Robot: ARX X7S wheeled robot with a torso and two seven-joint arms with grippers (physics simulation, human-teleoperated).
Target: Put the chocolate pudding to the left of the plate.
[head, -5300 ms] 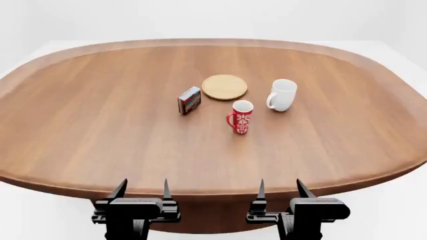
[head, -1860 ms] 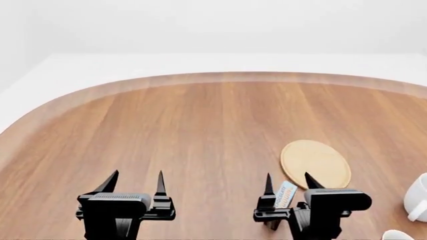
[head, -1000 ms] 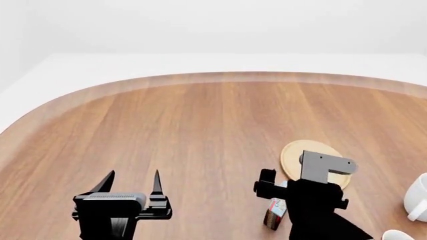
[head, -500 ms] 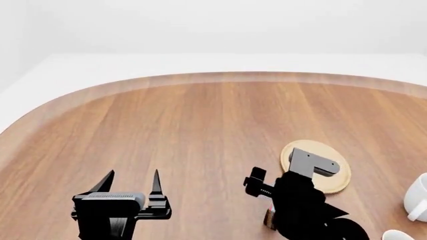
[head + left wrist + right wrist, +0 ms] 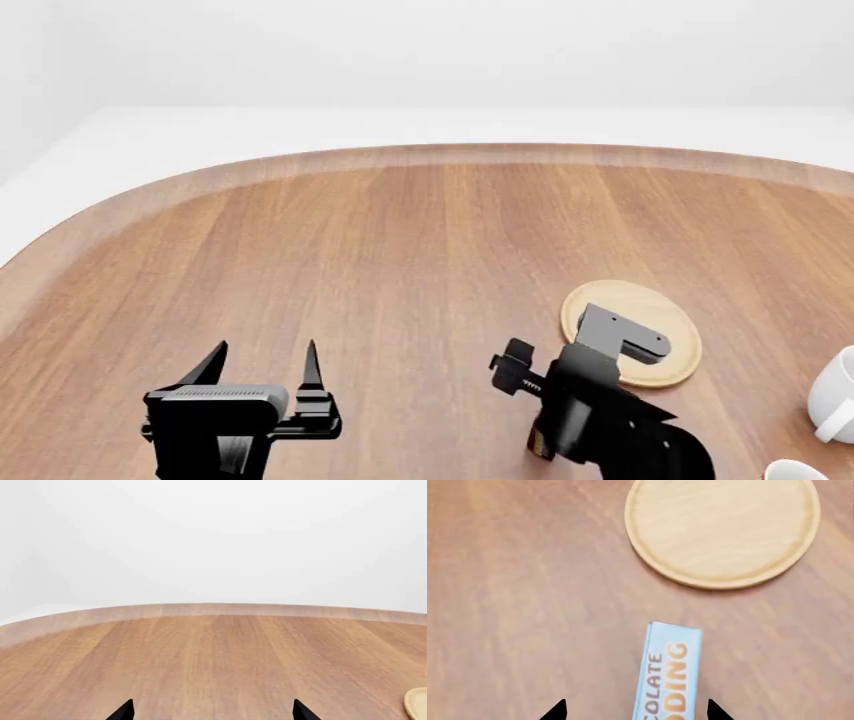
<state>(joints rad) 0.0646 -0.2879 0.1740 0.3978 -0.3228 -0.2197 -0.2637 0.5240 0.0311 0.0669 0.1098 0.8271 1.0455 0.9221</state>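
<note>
The chocolate pudding (image 5: 668, 677), a thin carton with a light blue face and orange print, stands on the wooden table (image 5: 400, 260) between the right gripper (image 5: 636, 711)'s spread fingertips, the plate (image 5: 722, 530) just beyond. Only the right wrist view shows its print; from the head it is a dark sliver behind the arm, while the left gripper (image 5: 262, 365) hangs wide open.

Matte black arms, pointed fingers (image 5: 311, 362)

On the table (image 5: 400, 260), the plate (image 5: 650, 318) lies right of centre. The chocolate pudding (image 5: 668, 677) stands near the plate's front left, apart from it, between the right gripper's (image 5: 635, 711) fingertips. A mug (image 5: 834, 393) sits right of the plate. The left gripper (image 5: 260, 360) hovers well left of them.
</note>
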